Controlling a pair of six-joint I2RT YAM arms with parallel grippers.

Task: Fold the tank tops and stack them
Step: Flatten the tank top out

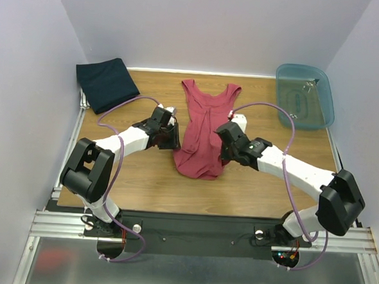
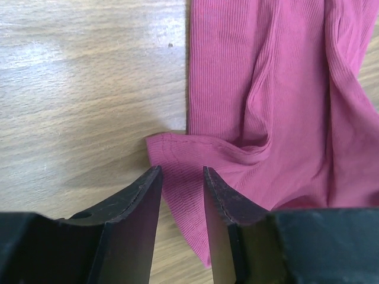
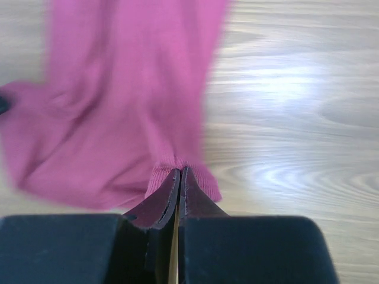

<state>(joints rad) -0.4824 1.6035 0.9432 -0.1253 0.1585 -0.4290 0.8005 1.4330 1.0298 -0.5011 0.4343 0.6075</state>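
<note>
Two tops on wooden table (image 1: 142,178), pale walls (image 1: 203,27): maroon top (image 1: 203,127) central, navy top (image 1: 106,83) far-left. Maroon hem pinched by right gripper (image 3: 179,171); left gripper (image 2: 180,171) fingers spread.

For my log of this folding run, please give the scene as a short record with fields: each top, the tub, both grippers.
maroon tank top: middle of table, straps toward far side, lower part bunched, not yet folded
navy tank top: folded square, far left corner
blue tub: far right corner
left gripper: open, fingers either side of maroon hem corner
right gripper: shut on maroon top's edge
stack: not started, tops lie apart
</note>
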